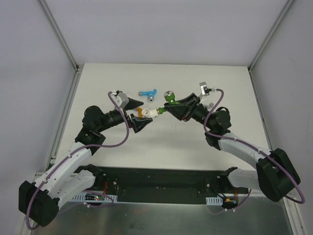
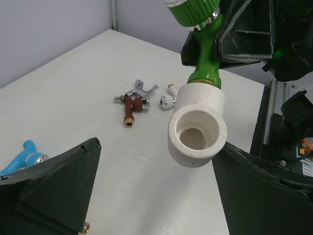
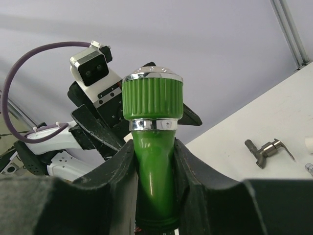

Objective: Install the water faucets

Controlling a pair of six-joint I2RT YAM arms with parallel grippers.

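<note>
My right gripper (image 1: 172,105) is shut on the green faucet (image 1: 169,97) and holds it above the table's middle; in the right wrist view the fingers clamp its body (image 3: 152,161) below the ribbed knob. A stubby white pipe fitting (image 2: 197,126) sits on the faucet's threaded end, its open socket facing my left wrist camera. My left gripper (image 2: 157,149) is open, the fitting hanging between its fingers, close to the right one (image 2: 264,191). In the top view the left gripper (image 1: 145,113) meets the fitting (image 1: 155,112), with an orange piece (image 1: 141,113) on the table below it.
A blue faucet (image 1: 146,92) lies behind the grippers and shows in the left wrist view (image 2: 22,156). Reddish-brown (image 2: 131,106), silver (image 2: 142,89) and white (image 2: 168,99) faucets lie together on the table. The silver faucet (image 3: 266,149) lies right. Enclosure walls ring the table.
</note>
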